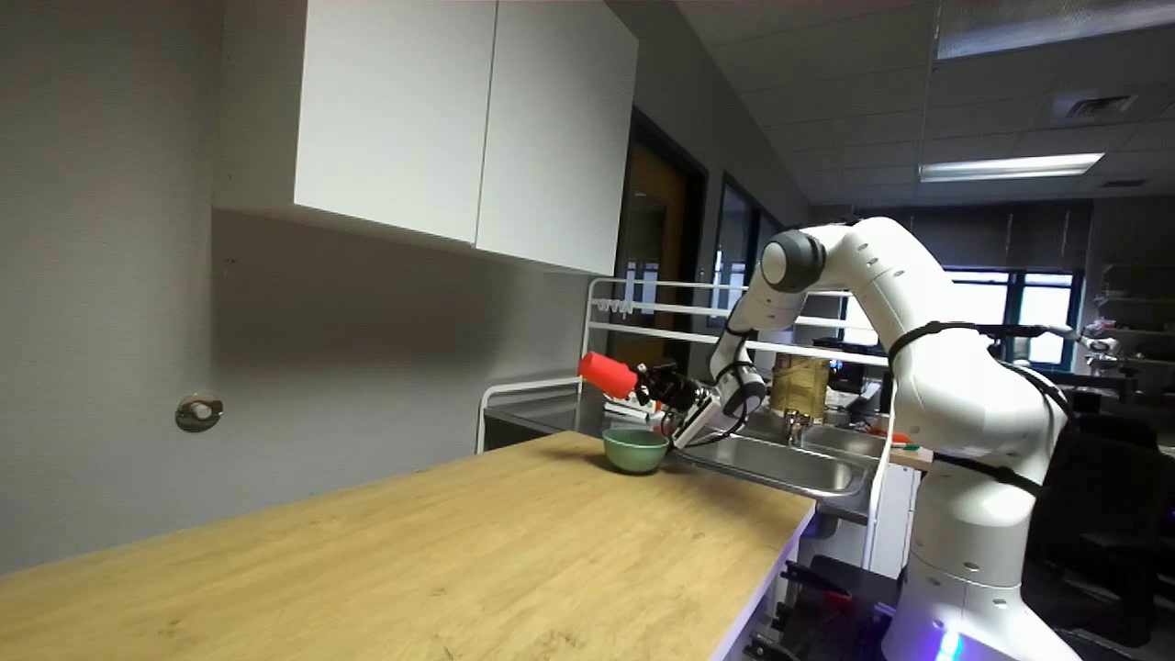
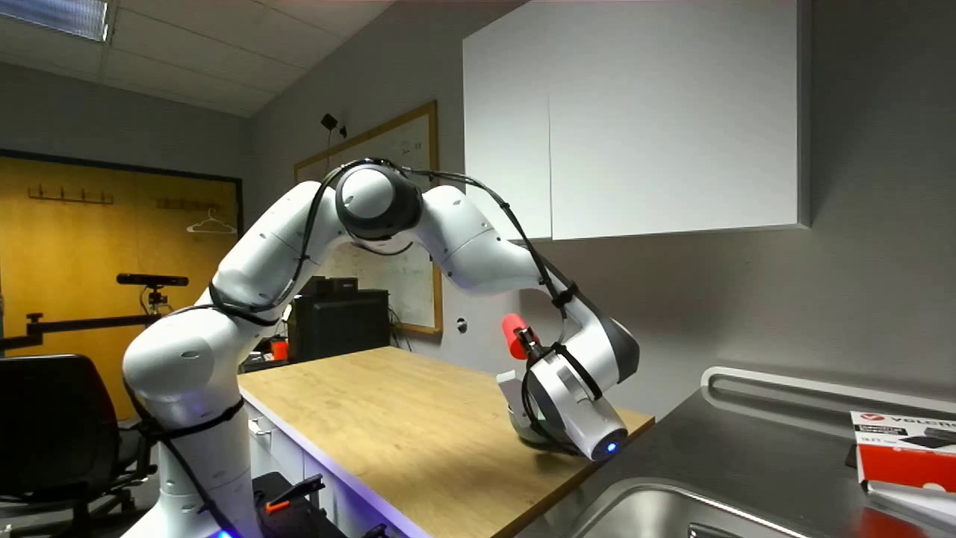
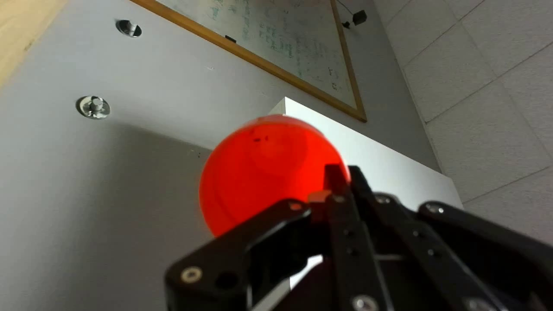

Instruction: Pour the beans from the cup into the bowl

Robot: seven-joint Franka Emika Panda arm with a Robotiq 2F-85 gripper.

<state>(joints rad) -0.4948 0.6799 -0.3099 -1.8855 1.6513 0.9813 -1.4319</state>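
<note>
Foremost in the wrist view, the jaws of the black gripper (image 3: 348,175) pinch the red cup (image 3: 263,177) by its rim, the open mouth facing that camera. In an exterior view the cup slants above the green bowl (image 1: 635,456), its long axis running from the raised base at upper left down to the mouth beside the gripper; the bowl sits on the wooden counter (image 1: 441,560).

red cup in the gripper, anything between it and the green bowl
Nothing visible: in an exterior view, the tilted red cup, held by the gripper, is higher than the green bowl with only background showing in the gap. In an exterior view where the arm partly hides the bowl, I can't check.
</note>
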